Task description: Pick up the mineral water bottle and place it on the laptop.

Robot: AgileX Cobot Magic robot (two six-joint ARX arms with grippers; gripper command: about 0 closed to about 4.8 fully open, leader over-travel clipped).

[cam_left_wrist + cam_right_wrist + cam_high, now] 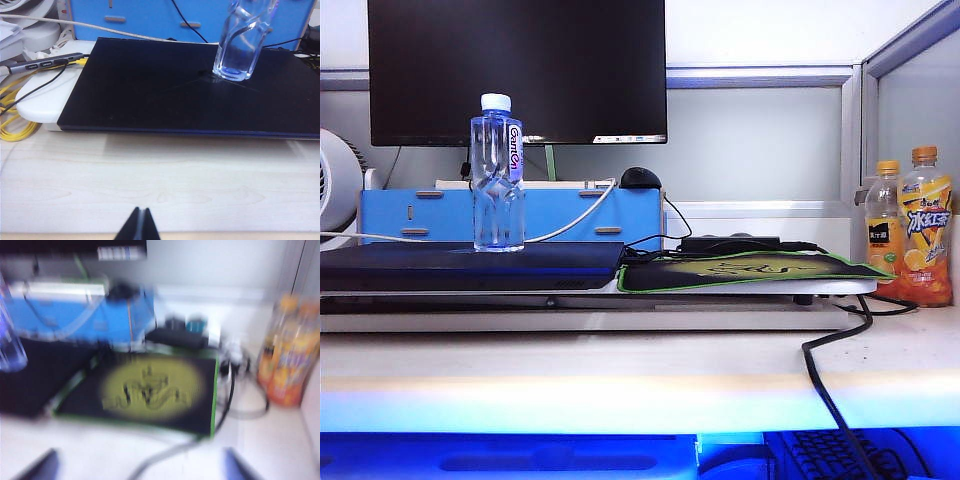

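Note:
The mineral water bottle [498,175], clear with a white cap and a white label, stands upright on the dark laptop [470,266] at the left of the exterior view. In the left wrist view its lower part [239,45] rests on the glossy lid [175,90]. My left gripper [139,225] is shut, its tips together over bare wood well short of the laptop. My right gripper [140,467] is open, fingertips [40,465] far apart with nothing between them, back over the white table in front of the mouse pad. Neither gripper shows in the exterior view.
A green-edged black mouse pad [750,270] lies right of the laptop, a black cable [830,390] trailing over the table's front. Two orange-capped juice bottles [910,235] stand far right. Behind are a blue box [570,215], a black mouse [640,178] and a big monitor [520,70]. Yellow cable [12,115] lies beside the laptop.

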